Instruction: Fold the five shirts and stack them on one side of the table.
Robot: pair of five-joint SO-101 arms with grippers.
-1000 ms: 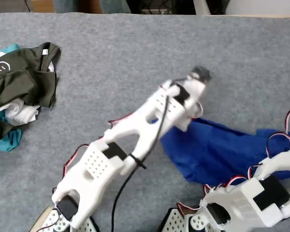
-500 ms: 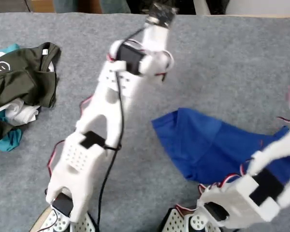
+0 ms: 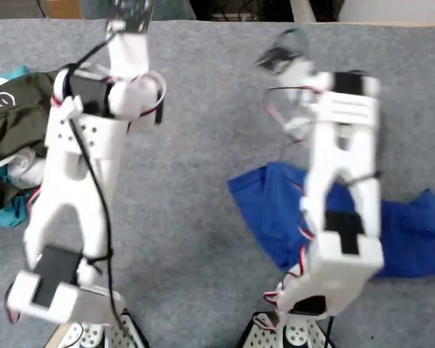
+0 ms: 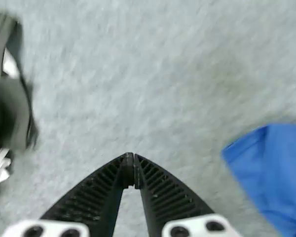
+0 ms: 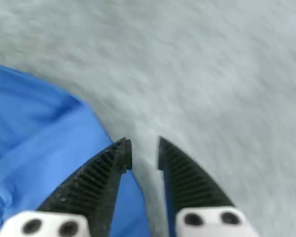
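**Desk:** Where is the blue shirt?

**Photographer:** The blue shirt [image 3: 268,210] lies rumpled on the grey table [image 3: 203,101], right of centre and partly under the right arm. It is well apart from the heap of other shirts [image 3: 14,170] at the table's left edge.

**Desk:** And the grippers?

**Photographer:** Both are empty. The left gripper [image 4: 129,170] has its jaws pressed together, tips touching, above bare felt between the heap and the blue cloth. The right gripper [image 5: 140,148] hangs above the shirt's edge with its jaws a narrow slit apart.

**Desk:** Which way does the shirt run?

**Photographer:** Its long axis runs side to side across the table, from a blunt corner pointing toward the heap out to the right edge. I can't make out the collar or sleeves in the folds.

**Desk:** What could go wrong?

**Photographer:** As I judge it, so narrow a slit may pinch just one layer of the bunched edge, and the shirt would lift twisted instead of flat. The right arm stands over the cloth and could drag it. The left arm is close by the heap and could snag the dark green shirt [image 3: 36,119] on top and scatter the lot.
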